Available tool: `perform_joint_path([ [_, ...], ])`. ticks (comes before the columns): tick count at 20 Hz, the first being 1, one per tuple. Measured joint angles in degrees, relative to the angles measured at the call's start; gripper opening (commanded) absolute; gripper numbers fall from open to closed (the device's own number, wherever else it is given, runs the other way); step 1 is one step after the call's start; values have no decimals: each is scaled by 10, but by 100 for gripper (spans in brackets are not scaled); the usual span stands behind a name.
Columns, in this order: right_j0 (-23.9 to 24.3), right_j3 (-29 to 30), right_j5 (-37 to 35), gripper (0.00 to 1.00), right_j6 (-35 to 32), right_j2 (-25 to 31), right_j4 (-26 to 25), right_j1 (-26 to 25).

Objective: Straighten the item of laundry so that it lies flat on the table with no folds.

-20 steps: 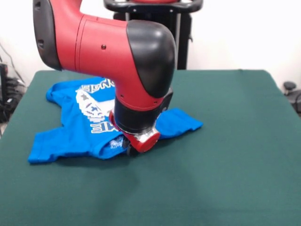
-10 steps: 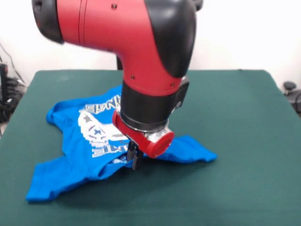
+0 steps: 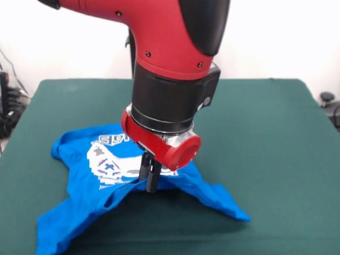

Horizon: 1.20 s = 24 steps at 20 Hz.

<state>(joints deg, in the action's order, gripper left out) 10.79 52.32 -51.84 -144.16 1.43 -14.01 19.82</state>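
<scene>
The item of laundry (image 3: 90,178), a bright blue T-shirt with a white pixel controller print, lies on the left part of the table (image 3: 265,159). My gripper (image 3: 150,187) is shut on the shirt's near edge and holds that edge lifted off the cloth, so the fabric tents up to the fingers. One blue flap (image 3: 220,199) trails down to the right of the gripper, another part (image 3: 53,228) drapes toward the front left corner. The big red and black wrist hides the shirt's middle behind it.
Dark green cloth covers the whole table. Cables and dark equipment (image 3: 8,106) sit off the table's left edge, and a dark object (image 3: 330,103) shows beyond its right edge.
My arm has moved toward the camera and risen, dragging the pinched shirt edge with it. The whole shirt slid nearer and its right flap swung toward the front.
</scene>
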Motion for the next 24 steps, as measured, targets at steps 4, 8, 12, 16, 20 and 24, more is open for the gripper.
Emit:
perform_joint_path([
  [4,0,-2,5,0,0,0,0,4],
  [8,0,-2,15,0,0,0,2,4],
  [12,0,-2,45,0,0,0,2,2],
  [16,0,-2,64,0,0,0,2,0],
  [20,-2,-2,85,100,0,0,2,0],
  [24,-6,-2,93,100,0,0,2,0],
])
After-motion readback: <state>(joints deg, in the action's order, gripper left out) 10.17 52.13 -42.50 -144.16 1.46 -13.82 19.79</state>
